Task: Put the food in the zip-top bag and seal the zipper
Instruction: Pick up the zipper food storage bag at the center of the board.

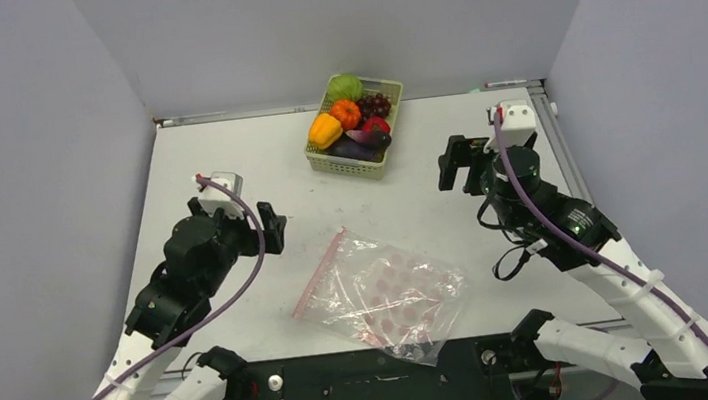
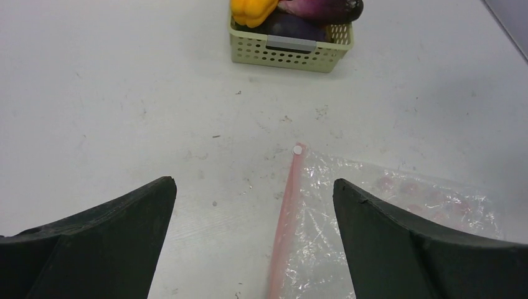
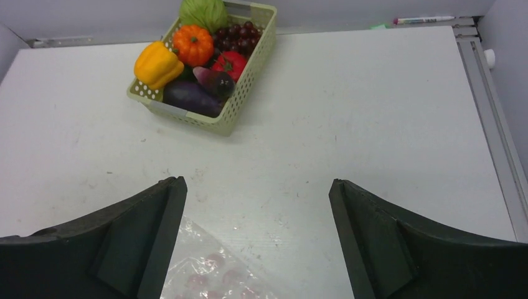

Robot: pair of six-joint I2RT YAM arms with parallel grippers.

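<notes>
Between the left gripper's (image 2: 254, 184) spread jaws, holding nothing: the zipper (image 2: 285, 215) runs straight ahead, nearer the right-hand finger. The zip-top bag (image 2: 314, 205) lies flat past it and looks empty.

Beyond the tips, well apart: the basket (image 2: 289, 53), with the food (image 2: 252, 9) heaped inside.

Right gripper (image 3: 258, 182): jaws also wide, nothing held. Basket ahead and left of them; a corner of bag shows by the left-hand finger.

Judgement: nothing is bagged yet, so opening the mouth comes first. Pinch only the top film just beside the strip, lift gently and keep the mouth facing left. Risks: catching both layers, or dragging the light bag.
</notes>
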